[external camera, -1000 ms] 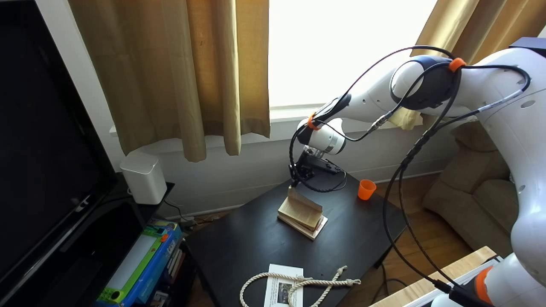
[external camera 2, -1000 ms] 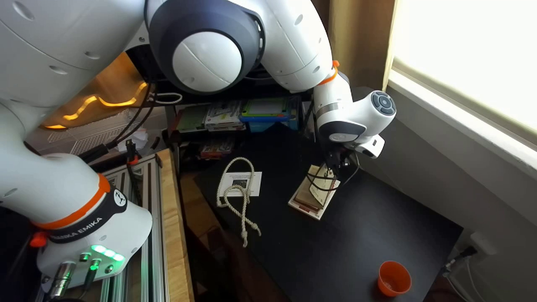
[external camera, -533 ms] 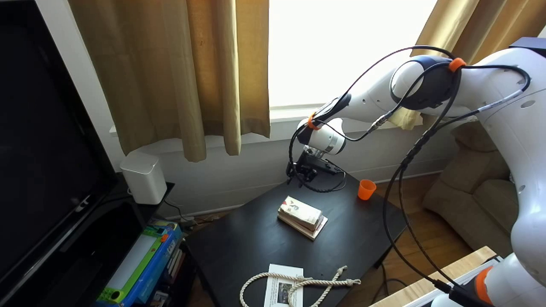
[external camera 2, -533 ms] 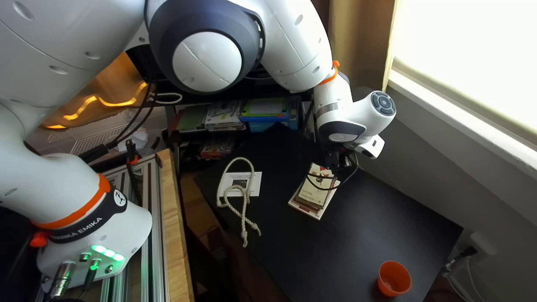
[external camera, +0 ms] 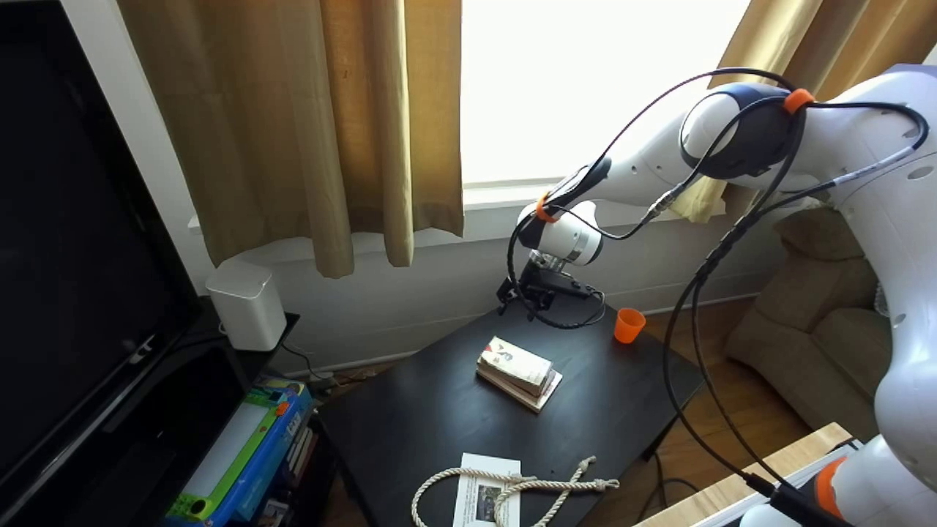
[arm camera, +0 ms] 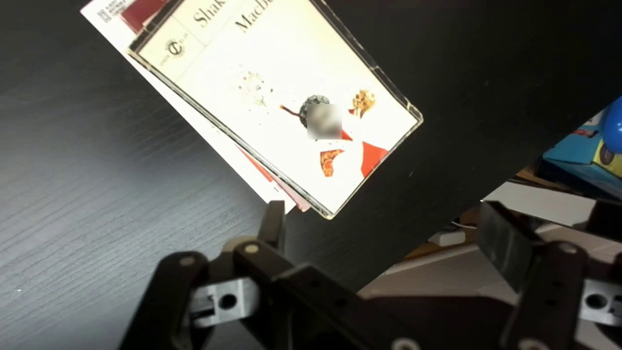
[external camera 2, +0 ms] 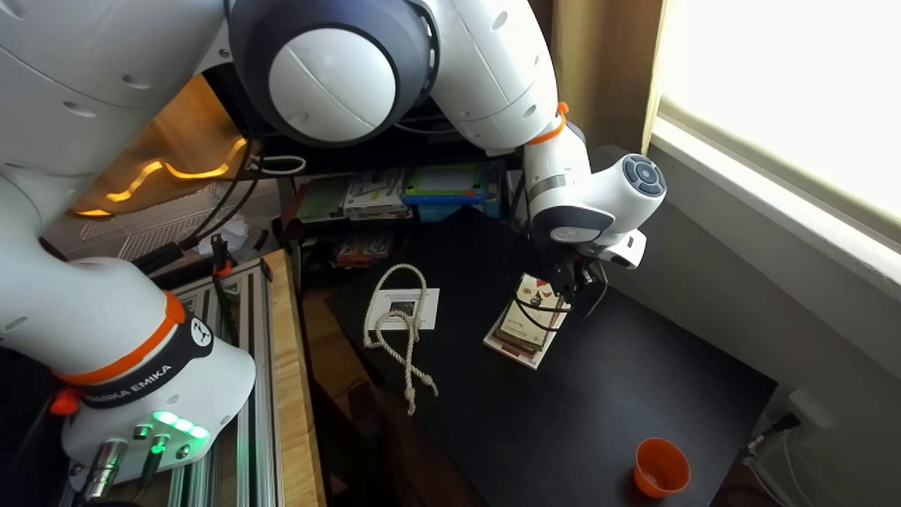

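The Macbeth paperback (arm camera: 282,97) already lies closed on other books (arm camera: 141,13), nothing left raised; the gripper (arm camera: 387,226), jaws apart, hangs empty.

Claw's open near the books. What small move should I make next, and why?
I'd probably raise the claw slightly, straight up. Its jaws stand wide apart with nothing between them, and the top book lies closed. In the wrist view one fingertip shows close to that book's corner, so going up looks safer than sliding sideways.
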Controlling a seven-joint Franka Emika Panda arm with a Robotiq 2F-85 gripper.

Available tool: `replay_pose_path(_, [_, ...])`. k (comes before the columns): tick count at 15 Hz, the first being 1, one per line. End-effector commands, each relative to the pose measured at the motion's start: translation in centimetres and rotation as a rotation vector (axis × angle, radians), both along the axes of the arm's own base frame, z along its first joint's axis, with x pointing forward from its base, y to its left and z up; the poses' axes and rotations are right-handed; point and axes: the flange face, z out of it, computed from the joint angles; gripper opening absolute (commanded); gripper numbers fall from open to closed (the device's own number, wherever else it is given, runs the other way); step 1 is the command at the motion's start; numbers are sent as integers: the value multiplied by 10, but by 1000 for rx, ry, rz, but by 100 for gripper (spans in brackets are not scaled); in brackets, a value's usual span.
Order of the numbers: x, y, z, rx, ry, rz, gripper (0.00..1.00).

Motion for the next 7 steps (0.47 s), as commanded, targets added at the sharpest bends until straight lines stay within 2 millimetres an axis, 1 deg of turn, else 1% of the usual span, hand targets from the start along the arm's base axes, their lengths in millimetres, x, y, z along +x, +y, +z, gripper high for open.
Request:
replay_pose_path(1, [-26,-18,10,-20,-1,100,100])
replay_pose_path(2, [-31,-23,11,-25,13,133,100])
replay_pose_path(3, [-12,-14,3,-11,-5,72,100])
replay_pose_path(5, [-20,-21,5,-20,-2,99,100])
replay_pose_path(7, [-22,-22,7,-21,-1,107,100])
